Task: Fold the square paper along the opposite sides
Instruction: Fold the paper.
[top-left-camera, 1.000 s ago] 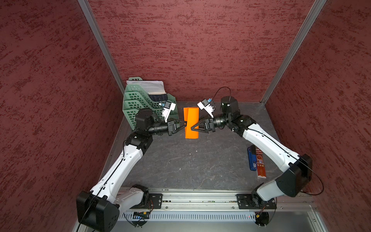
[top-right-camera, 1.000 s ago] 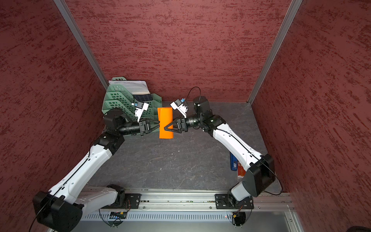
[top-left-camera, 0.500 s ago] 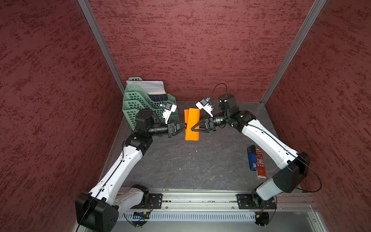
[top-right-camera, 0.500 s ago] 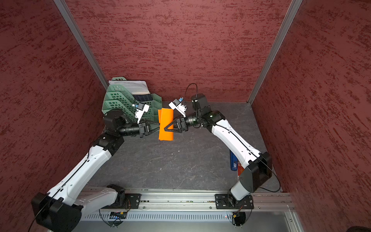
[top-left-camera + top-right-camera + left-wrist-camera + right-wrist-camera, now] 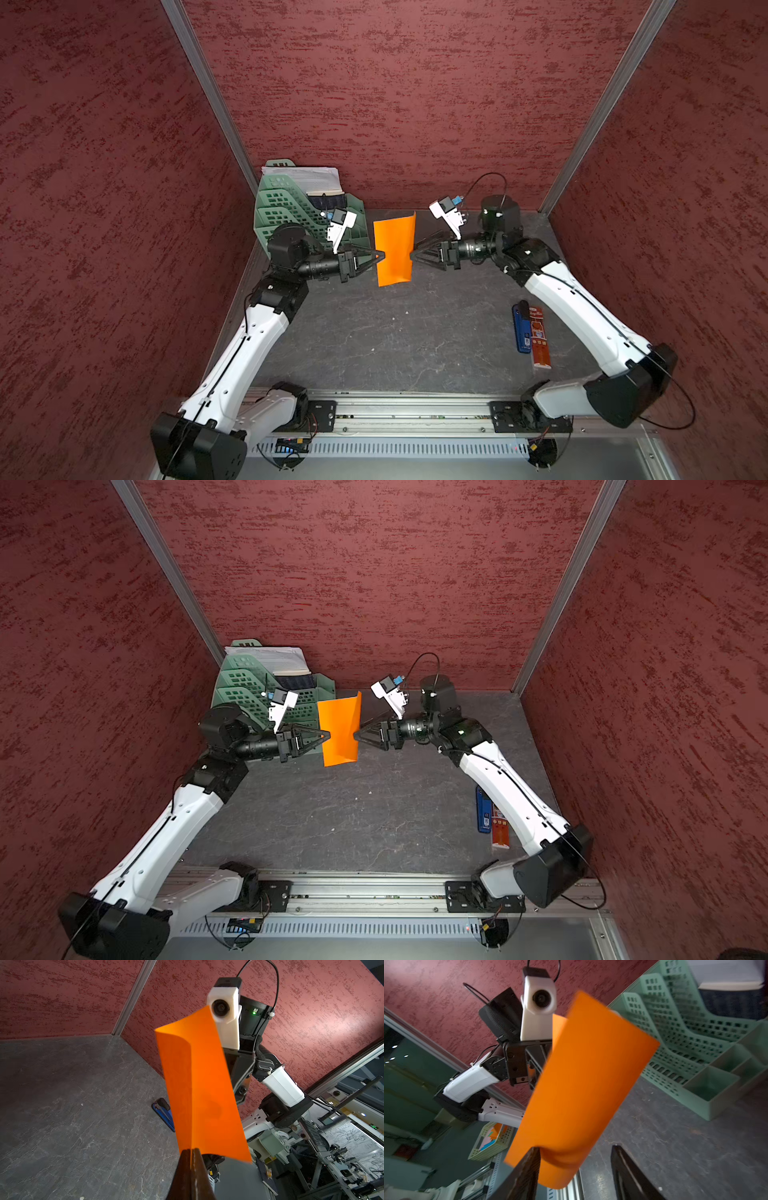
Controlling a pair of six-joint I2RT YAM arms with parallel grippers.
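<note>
The square paper (image 5: 395, 249) (image 5: 340, 729) is bright orange and hangs in the air above the grey table, bent over on itself into a loose, rounded fold. My left gripper (image 5: 381, 256) (image 5: 190, 1150) is shut on the paper's (image 5: 203, 1084) two free edges, pinched together. From the opposite side, my right gripper (image 5: 412, 254) (image 5: 575, 1147) stands open at the rounded bend of the paper (image 5: 581, 1084). The bend sits between its fingers and rests against one fingertip (image 5: 536, 1150); the other fingertip (image 5: 615, 1148) is clear of it.
A green slotted desk organizer (image 5: 291, 208) holding white printed sheets (image 5: 307, 178) stands at the back left, just behind the left wrist. A blue device (image 5: 521, 328) and a red box (image 5: 539, 336) lie on the table under the right forearm.
The right gripper has drawn back a little toward the right, from over the paper to its bent edge. The paper now bulges wider with its top corner flared. The left grip holds.
</note>
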